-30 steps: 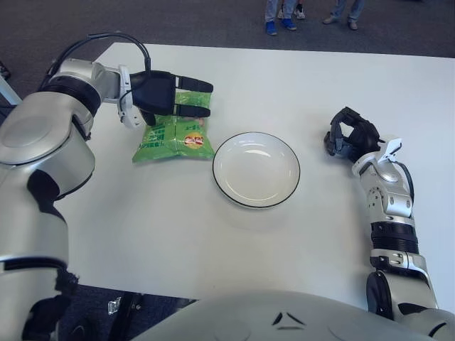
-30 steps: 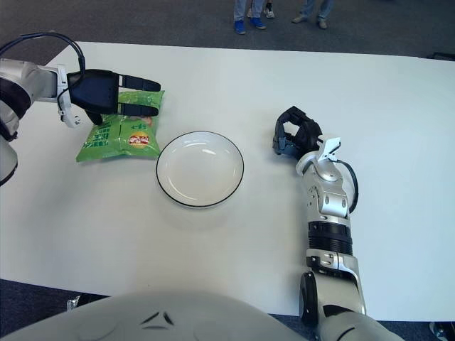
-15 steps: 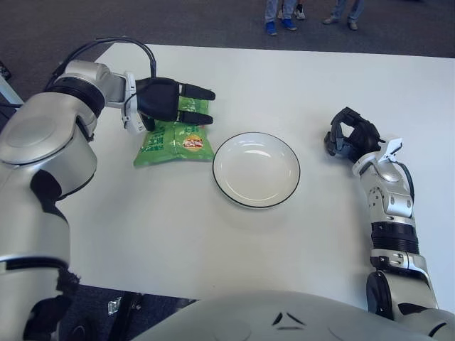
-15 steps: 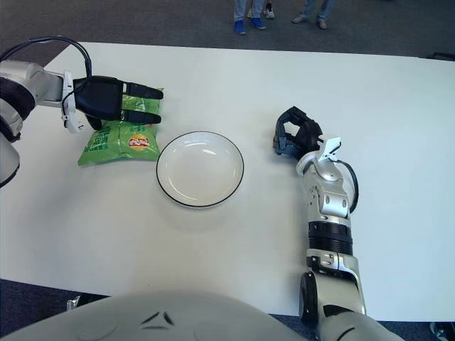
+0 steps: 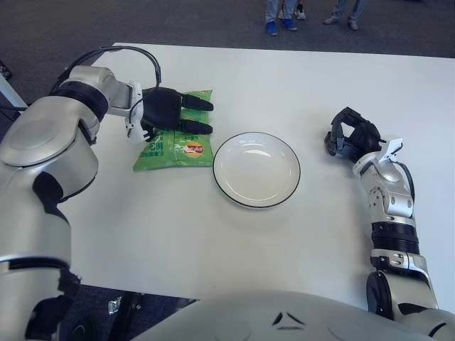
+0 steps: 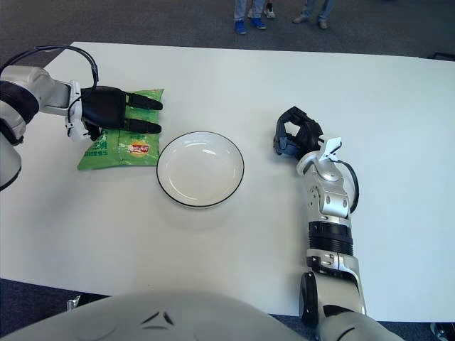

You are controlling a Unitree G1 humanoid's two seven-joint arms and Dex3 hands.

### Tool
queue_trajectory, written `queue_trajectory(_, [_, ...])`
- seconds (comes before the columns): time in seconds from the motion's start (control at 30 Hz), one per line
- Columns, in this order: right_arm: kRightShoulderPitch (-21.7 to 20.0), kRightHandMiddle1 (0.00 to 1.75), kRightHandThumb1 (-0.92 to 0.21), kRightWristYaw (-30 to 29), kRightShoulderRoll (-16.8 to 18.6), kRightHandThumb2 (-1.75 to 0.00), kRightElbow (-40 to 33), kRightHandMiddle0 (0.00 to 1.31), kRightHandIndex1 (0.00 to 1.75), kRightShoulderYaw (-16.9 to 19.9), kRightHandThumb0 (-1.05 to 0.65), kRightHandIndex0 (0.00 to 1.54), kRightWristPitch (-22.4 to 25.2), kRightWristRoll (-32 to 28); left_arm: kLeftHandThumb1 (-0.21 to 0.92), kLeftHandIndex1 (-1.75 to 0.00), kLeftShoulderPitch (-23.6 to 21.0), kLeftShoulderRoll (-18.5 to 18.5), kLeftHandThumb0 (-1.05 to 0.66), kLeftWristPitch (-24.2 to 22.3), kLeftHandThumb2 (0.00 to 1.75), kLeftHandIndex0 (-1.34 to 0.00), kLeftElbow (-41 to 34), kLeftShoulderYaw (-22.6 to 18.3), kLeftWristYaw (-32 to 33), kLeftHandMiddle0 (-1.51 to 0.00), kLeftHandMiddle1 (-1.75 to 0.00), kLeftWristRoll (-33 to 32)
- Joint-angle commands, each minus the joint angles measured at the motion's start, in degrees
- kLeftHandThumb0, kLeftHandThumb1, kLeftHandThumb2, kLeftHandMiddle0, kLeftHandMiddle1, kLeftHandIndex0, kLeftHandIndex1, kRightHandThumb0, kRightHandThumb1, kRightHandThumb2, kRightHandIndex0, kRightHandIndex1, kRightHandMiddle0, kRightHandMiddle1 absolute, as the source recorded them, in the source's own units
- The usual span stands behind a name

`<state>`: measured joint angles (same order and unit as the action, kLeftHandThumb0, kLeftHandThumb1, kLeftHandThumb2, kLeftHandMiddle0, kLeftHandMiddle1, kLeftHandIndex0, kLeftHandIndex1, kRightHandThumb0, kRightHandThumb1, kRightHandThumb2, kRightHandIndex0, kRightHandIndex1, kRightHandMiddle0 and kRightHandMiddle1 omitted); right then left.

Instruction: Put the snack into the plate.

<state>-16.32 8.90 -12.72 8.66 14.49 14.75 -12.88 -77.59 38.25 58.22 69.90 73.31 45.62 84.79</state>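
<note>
Snack bag (image 5: 175, 139) under left robot hand (image 5: 167, 115), fingers extended across it; grasp unclear. Plate (image 5: 257, 169) beside.

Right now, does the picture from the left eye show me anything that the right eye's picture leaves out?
Only the left eye view shows the robot's big silver left shoulder and upper arm filling its left edge.

Only the right eye view shows more bare tabletop on the right side.

Both show the left robot hand on top of the green snack bag, the empty white plate just right of the bag, the right robot hand curled right of the plate, and people's feet past the far edge.
</note>
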Motion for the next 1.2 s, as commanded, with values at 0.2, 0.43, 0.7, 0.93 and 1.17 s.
queue_trajectory(0.2, [3.13,1.75,-0.35,-0.53,0.86,-1.28,1.75,0.59,1.75,0.31,-0.47,1.31,3.65,-0.79,0.36,-0.76,5.29,-0.69,-0.68,3.98,0.89,0.00,1.50,-6.57,-16.69,-0.08,-0.81,-9.37])
queue_trajectory(0.43, [3.07,1.75,-0.35,-0.43,0.81,-1.28,1.83,0.59,1.75,0.40,-0.48,1.31,3.76,-0.66,0.17,-1.29,6.73,-1.21,-0.49,3.49,1.11,0.00,2.34,-10.87,-27.12,-0.11,-1.32,-15.35])
queue_trajectory(0.7, [2.77,1.75,-0.34,-0.76,0.84,-1.29,1.97,0.60,1.75,0.53,-0.48,1.31,4.22,-0.59,0.11,-1.70,8.95,-0.96,-0.34,2.23,1.22,-0.06,2.21,-16.69,-37.12,-0.16,-1.54,-22.70])
queue_trajectory(0.93, [2.60,1.75,-0.34,-0.99,0.85,-1.29,2.12,0.60,1.75,0.55,-0.48,1.31,4.38,-0.52,0.36,-1.74,10.64,-0.63,0.36,1.32,1.12,-0.36,1.33,-19.92,-41.20,-0.57,-1.60,-26.40])
queue_trajectory(1.17, [2.53,1.75,-0.34,-0.88,0.88,-1.30,2.19,0.60,1.75,0.69,-0.48,1.30,4.35,-0.75,0.24,-1.75,12.28,-1.26,0.49,1.67,1.39,-0.75,2.66,-24.55,-48.59,-0.68,-1.72,-32.62])
